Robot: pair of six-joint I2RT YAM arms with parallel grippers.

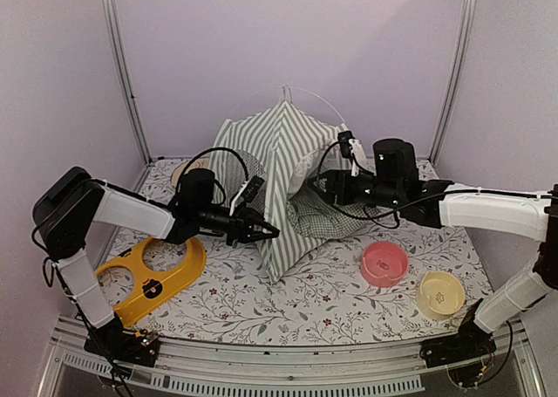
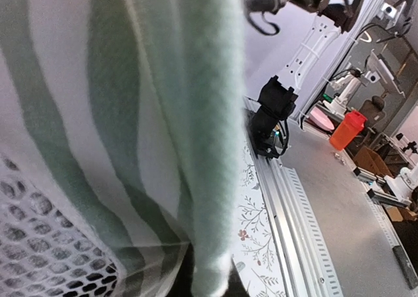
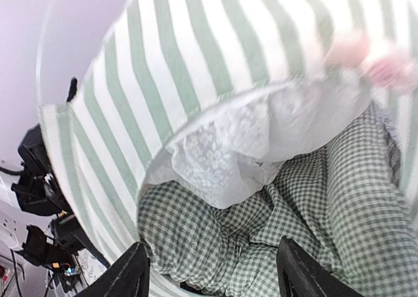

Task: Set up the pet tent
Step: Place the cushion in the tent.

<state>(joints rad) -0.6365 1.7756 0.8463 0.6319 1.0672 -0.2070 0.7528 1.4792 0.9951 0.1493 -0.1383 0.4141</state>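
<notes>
Lilac walls, aluminium frame posts, floral-print tabletop.

Position: pet tent stands at centre of the tabletop, peak up, mouth facing the right arm. It leans a little and the near corner is creased. Green checked cushion is bunched inside the mouth, not lying flat.

Grippers: left gripper is closed at the tent's near-left corner. Its wrist view is filled with striped fabric running down into the fingers, so it appears to pinch a fold of the tent. Right gripper has its jaws spread wide at the tent mouth, holding nothing, with the cushion just ahead of it.

Risks, as judged:
- Only the left side is held. A pull there could drag or tip the tent, since nothing steadies the right side.
- Thin pole arcs free above the peak. It may spring out or fold the roof if the fabric is tugged.
- Open right fingers could snag the white lace trim or push the cushion deeper into a lump.
- Right forearm passes near the bowls. A low sweep could knock them.

Count:
- tent: one
- cushion: one
- poles in sight: one
- bowls: two, pink bowl and cream bowl
- yellow two-hole bowl holder: one
- arms: two
</notes>
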